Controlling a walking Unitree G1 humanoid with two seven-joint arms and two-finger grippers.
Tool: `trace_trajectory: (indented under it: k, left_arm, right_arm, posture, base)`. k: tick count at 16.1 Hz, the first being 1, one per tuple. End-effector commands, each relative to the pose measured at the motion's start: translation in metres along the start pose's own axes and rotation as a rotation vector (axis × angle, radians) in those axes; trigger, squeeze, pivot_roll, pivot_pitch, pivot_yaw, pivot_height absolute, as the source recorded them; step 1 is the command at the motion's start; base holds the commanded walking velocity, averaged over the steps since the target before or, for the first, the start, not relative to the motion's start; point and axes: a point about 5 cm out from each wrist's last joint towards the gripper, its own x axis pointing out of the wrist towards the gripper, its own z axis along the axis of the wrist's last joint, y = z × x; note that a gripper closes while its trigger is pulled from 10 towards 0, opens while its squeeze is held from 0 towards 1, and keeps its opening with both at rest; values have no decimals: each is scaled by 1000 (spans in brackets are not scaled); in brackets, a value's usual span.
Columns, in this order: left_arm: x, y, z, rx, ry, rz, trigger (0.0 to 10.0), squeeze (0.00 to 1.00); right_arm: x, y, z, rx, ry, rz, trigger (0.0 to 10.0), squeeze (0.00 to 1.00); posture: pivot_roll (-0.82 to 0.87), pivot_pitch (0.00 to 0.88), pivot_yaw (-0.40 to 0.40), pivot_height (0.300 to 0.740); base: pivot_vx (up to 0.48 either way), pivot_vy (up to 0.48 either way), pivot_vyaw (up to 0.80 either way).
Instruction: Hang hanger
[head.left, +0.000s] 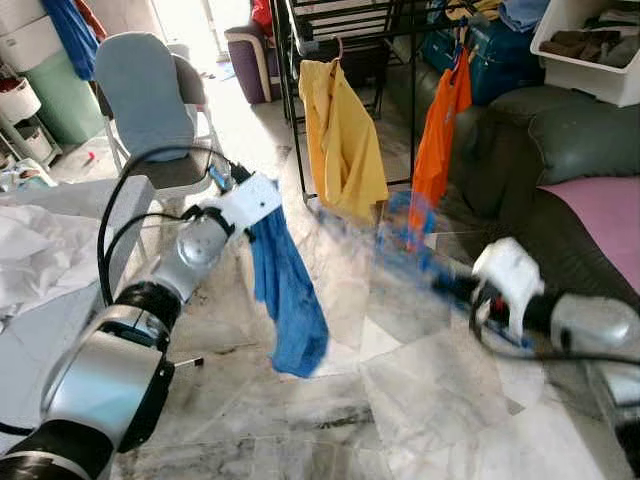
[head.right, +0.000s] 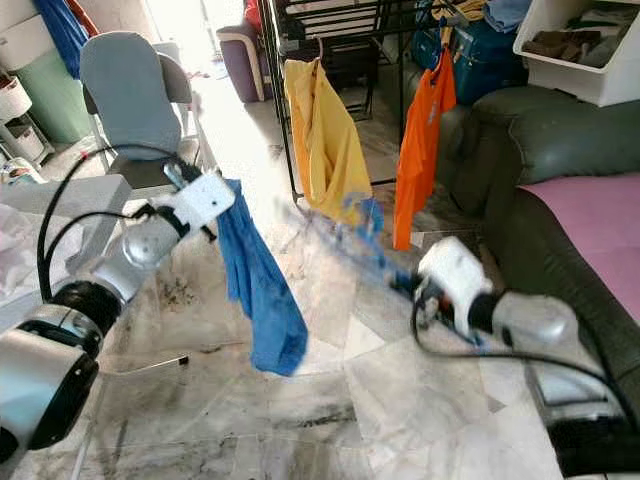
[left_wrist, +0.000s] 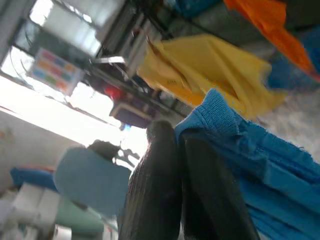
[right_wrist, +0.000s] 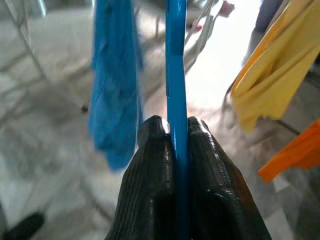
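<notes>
Right hand (right_wrist: 176, 131) pinching one blue hanger (right_wrist: 176, 60), blurred, long axis running from the hand leftward and far toward the rack (head.left: 300, 110). Left hand (left_wrist: 181, 145) pressed together on one blue cloth (head.left: 285, 290), hanging down. Beyond: two shirts hung, yellow (head.left: 342, 135) and orange (head.left: 438, 130); chair (head.left: 145, 100) far left.

Shirt (head.left: 285, 290) hangs from left tool (left_wrist: 180, 145); hanger (right_wrist: 176, 75) in right tool (right_wrist: 175, 135), rack (head.left: 340, 20) behind.
</notes>
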Motion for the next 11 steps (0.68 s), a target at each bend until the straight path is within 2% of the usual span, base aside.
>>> trace_trajectory:
  k: [1,5,6,7,8,9,11]
  left_arm:
    - [-4,-4,-11,-21,56,-4,10000,0]
    - [-4,-12,-14,-41,90,-27,10000,0]
    - [-5,-13,-18,-93,126,-22,10000,0]
    - [-6,-11,-26,-263,225,31,10000,0]
    - [-6,-14,-30,-413,266,31,10000,0]
    - [-3,-18,-23,-482,215,-13,10000,0]
    - [-2,-28,-14,-491,147,-96,10000,0]
  right_arm:
    - [3,8,2,7,-26,36,10000,0]
    - [-2,13,-1,27,-4,94,10000,0]
    - [-5,13,-2,21,13,111,10000,0]
    - [-12,13,-4,22,48,145,10000,0]
    - [-16,14,-6,32,69,173,10000,0]
    - [-17,15,-8,29,79,179,10000,0]
    - [-15,20,-10,36,80,197,10000,0]
  posture:
    - [-163,0,115,740]
    - [-161,0,113,740]
    - [-164,0,115,740]
    - [-167,0,115,740]
    - [-172,0,116,740]
    - [-172,0,116,740]
    - [-170,0,119,740]
  base:
    - [0,0,0]
    - [0,0,0]
    - [0,0,0]
    - [0,0,0]
    - [0,0,0]
    - [0,0,0]
    - [0,0,0]
